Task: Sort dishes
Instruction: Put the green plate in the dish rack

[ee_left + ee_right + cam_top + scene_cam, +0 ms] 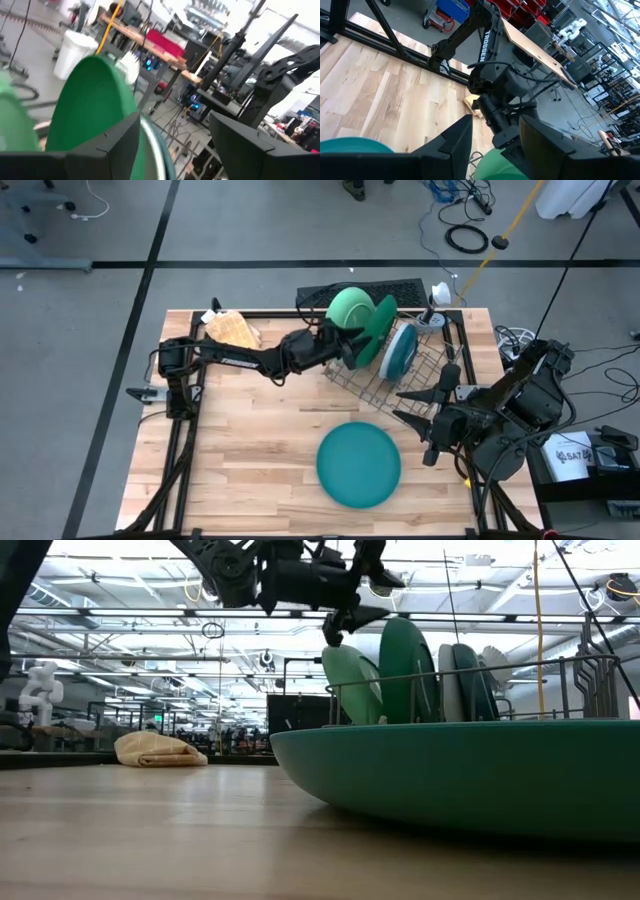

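Note:
Several plates stand on edge in the wire rack (400, 375): a light green one (350, 305) (350, 685), a dark green one (378, 330) (405, 670) (92, 100), then a pale one (452, 680) and a smaller teal one (403, 350) (475, 680). A large teal plate (358, 465) (460, 775) lies flat on the table near the front edge. My left gripper (345, 345) (350, 625) (174, 120) is open, high at the green plates' top rims. My right gripper (415, 405) (496, 122) is open, right of the rack, above the table. My left gripper comes level from the table's left at the top rim (125, 107) of the dark green plate. One finger (117, 145) stands in front of that rim. Whether it touches the plate, I cannot tell.
A tan cloth (232, 330) (158, 750) lies at the table's far left. A black keyboard (360, 290) sits behind the rack. Bare wood (250, 450) lies left of the flat teal plate. The left arm (490, 95) spans the far half of the table.

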Controlling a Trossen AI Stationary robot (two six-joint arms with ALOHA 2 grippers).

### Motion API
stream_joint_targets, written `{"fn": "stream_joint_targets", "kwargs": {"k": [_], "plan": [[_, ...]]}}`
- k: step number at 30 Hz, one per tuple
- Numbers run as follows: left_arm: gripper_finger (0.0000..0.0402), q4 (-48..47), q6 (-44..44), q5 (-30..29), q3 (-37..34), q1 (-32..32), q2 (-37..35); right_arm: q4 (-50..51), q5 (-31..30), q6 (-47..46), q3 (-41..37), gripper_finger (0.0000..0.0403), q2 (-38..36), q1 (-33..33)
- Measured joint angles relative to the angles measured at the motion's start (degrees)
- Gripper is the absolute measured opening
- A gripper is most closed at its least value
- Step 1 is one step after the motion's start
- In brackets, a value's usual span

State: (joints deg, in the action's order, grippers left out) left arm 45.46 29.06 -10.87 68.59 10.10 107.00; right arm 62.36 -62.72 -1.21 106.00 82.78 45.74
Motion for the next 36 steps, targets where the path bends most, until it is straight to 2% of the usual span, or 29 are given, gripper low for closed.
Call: {"fn": "stream_joint_targets", "kwargs": {"k": [8,14,17,20,23,28,31,33,36], "plan": [[0.0246,1.0,-4.2,0.4,1.0,-0.3,-1.1,1.5,0.0,-1.4,0.0,0.0155,0.0,0.0],[0.0246,4.3,-15.6,5.4,1.9,-3.2,-1.9,3.0,0.0,-2.6,0.0,0.0155,0.0,0.0],[0.0241,-1.8,-23.2,6.4,4.9,-4.4,-2.0,3.0,0.0,-2.6,0.0,0.0155,0.0,0.0],[0.021,-17.8,-30.5,0.8,9.5,-5.6,-1.7,3.0,0.0,-2.6,0.0,0.0155,0.0,0.0],[0.0158,-27.4,-36.4,-4.5,12.9,-6.6,-1.3,2.9,0.0,-2.6,0.0,0.0155,0.0,0.0],[0.0063,-28.8,-41.7,-13.4,15.0,-7.7,-1.5,2.5,-0.2,-2.6,0.0,0.0155,0.0,0.0],[0.0017,-32.8,-41.3,-13.6,15.8,-6.8,-1.5,2.1,-0.2,-2.6,0.0,0.0155,0.0,0.0],[0.0008,-34.0,-39.6,-12.8,15.9,-6.2,-1.5,2.1,-0.2,-2.7,0.0,0.0155,0.0,0.0],[0.0018,-35.0,-38.6,-12.4,15.9,-5.8,-1.4,2.1,-0.2,-2.8,0.0,0.0155,0.0,0.0]]}}
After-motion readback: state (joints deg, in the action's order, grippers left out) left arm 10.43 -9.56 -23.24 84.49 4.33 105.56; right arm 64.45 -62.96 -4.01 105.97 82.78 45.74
